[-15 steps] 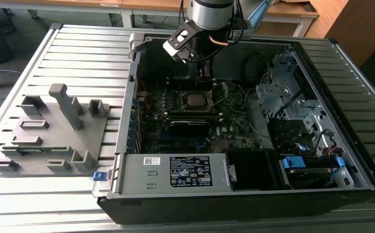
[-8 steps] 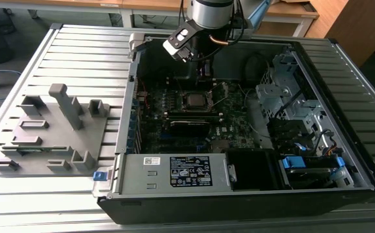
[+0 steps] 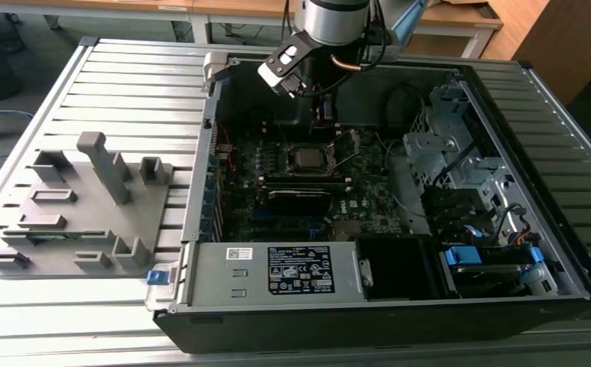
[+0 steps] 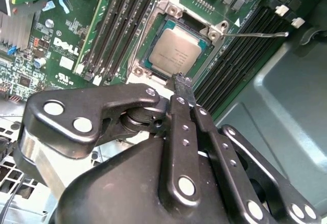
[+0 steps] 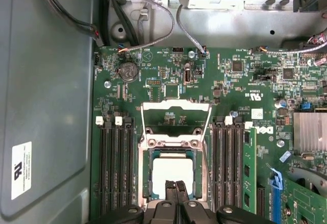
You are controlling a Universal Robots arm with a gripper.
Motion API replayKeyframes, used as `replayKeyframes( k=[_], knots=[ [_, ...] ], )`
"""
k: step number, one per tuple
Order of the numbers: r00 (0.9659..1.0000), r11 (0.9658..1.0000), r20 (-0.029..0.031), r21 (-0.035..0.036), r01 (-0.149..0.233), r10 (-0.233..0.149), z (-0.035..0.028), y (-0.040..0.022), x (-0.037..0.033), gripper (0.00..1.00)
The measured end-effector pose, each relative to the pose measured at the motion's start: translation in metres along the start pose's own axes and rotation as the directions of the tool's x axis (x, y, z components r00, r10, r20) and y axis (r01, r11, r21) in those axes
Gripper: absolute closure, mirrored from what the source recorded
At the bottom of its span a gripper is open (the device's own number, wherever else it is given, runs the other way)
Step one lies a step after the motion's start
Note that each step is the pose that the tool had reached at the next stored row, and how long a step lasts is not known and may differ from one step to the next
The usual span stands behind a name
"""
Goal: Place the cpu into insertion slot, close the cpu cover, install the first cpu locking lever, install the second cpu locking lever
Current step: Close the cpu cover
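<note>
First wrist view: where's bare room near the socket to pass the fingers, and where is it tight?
Bare: the flat grey case panel beside the outer memory slots, and the top of the seated cpu. Tight: memory slots flank the cpu on both sides, the raised cpu cover stands at one end, cables hang beyond it.

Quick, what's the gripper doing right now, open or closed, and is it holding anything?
Gripper: fingers closed together, nothing visible between them, tips near the edge of the cpu.
</note>
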State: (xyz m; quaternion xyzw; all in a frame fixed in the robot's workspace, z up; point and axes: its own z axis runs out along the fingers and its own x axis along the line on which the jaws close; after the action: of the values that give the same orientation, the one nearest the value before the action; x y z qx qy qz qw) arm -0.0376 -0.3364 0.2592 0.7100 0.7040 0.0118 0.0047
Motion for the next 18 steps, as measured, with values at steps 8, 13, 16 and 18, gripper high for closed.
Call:
replayKeyframes(
  k=[8, 13, 16, 18],
  knots=[
    [1.0000, 1.0000, -0.0002, -0.0001, 0.000, 0.000, 0.0001, 0.0064, 0.0001, 0.89],
    [1.0000, 1.0000, -0.0004, -0.0002, 0.000, 0.000, -0.0012, 0.0064, 0.0001, 0.89],
    [1.0000, 1.0000, -0.0001, 0.0000, 0.000, 0.000, -0.0014, 0.0070, 0.0001, 0.89],
    [1.0000, 1.0000, 0.0001, 0.0000, 0.000, 0.000, -0.0014, 0.0087, 0.0001, 0.89]
  ],
)
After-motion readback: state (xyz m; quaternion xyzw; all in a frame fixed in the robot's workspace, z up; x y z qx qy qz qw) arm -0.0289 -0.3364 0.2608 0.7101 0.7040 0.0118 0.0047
